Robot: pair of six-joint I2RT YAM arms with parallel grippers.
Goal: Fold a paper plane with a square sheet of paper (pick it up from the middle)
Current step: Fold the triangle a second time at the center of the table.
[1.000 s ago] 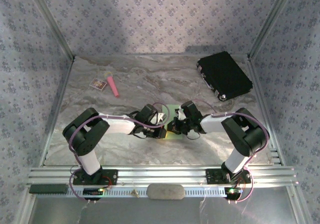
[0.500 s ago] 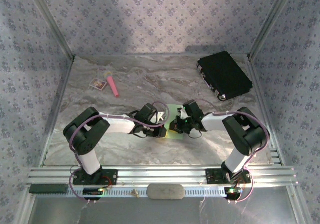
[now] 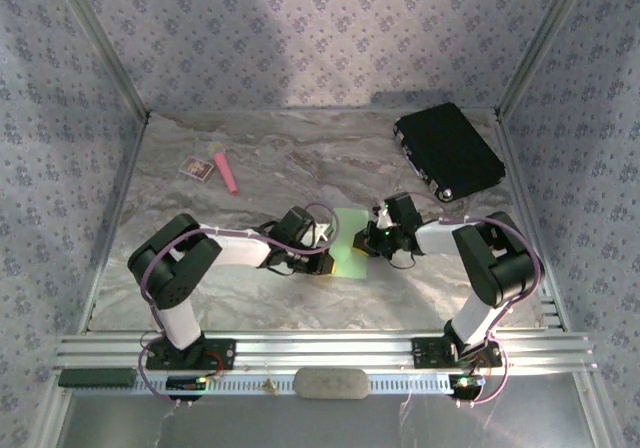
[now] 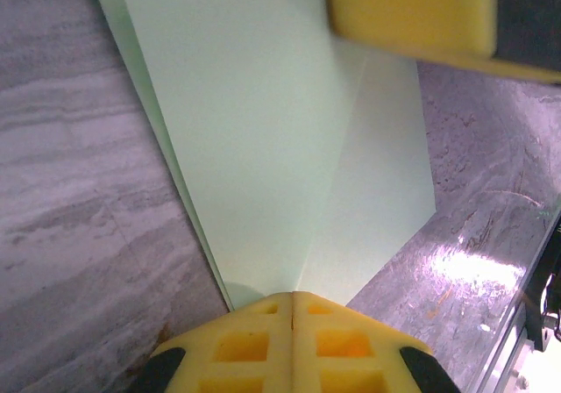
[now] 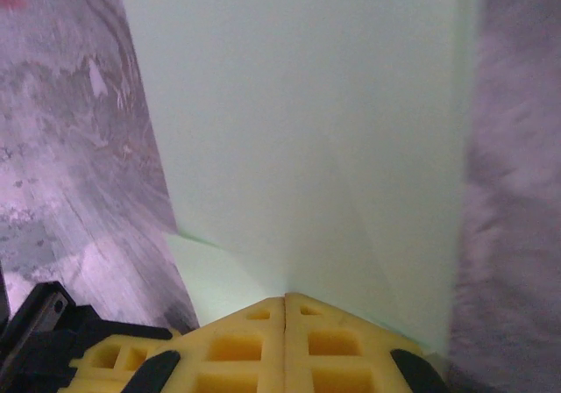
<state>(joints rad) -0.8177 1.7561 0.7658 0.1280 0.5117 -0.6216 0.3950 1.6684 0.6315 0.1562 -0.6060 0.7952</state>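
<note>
Records left claw (image 4: pixel 292 298) and right claw (image 5: pixel 285 298) closed tight, creased paper (image 4: pixel 263 130) directly ahead of each. Loses creases overhead. Cannot confirm hold.

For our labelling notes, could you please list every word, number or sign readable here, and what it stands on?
None is readable.
The small card beside the pink stick is too small to read.
The black case shows no legible marking.
</note>
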